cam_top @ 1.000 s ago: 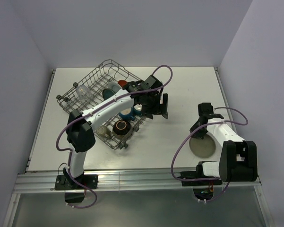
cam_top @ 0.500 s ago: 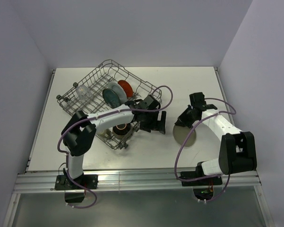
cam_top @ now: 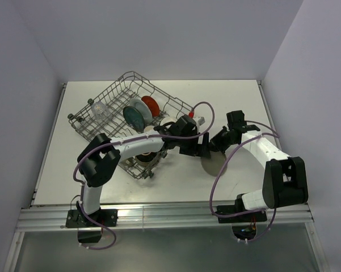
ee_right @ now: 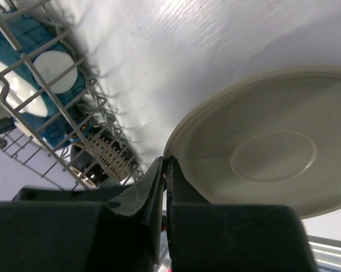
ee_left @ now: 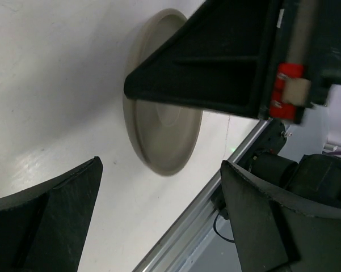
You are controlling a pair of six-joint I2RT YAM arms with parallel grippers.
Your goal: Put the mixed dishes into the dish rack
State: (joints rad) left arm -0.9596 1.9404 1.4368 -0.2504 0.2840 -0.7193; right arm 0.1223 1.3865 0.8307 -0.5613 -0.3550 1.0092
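The grey wire dish rack (cam_top: 114, 89) stands at the left. It holds a teal plate (cam_top: 134, 116), a red-orange plate (cam_top: 150, 104), a clear glass (cam_top: 100, 110) and a dark bowl (cam_top: 144, 154). My right gripper (cam_top: 218, 142) is shut on the rim of a beige plate (cam_top: 214, 165) and holds it tilted over the table, right of the rack. In the right wrist view the jaws (ee_right: 166, 165) pinch the plate's (ee_right: 266, 153) left rim. My left gripper (cam_top: 197, 148) is open and empty, just left of that plate; its wrist view shows the plate (ee_left: 165, 133) ahead, between the spread fingers (ee_left: 51, 209).
The right wrist view shows the rack's near corner (ee_right: 22, 34) with a blue dish (ee_right: 51, 85) and the patterned dark bowl (ee_right: 96, 158). The table's front metal edge (ee_left: 198, 226) lies well away from the left gripper. White walls close in the table on three sides.
My right gripper lifted the beige plate off the table and carried it left toward the rack. My left arm came down, right of the rack, to the plate's side.
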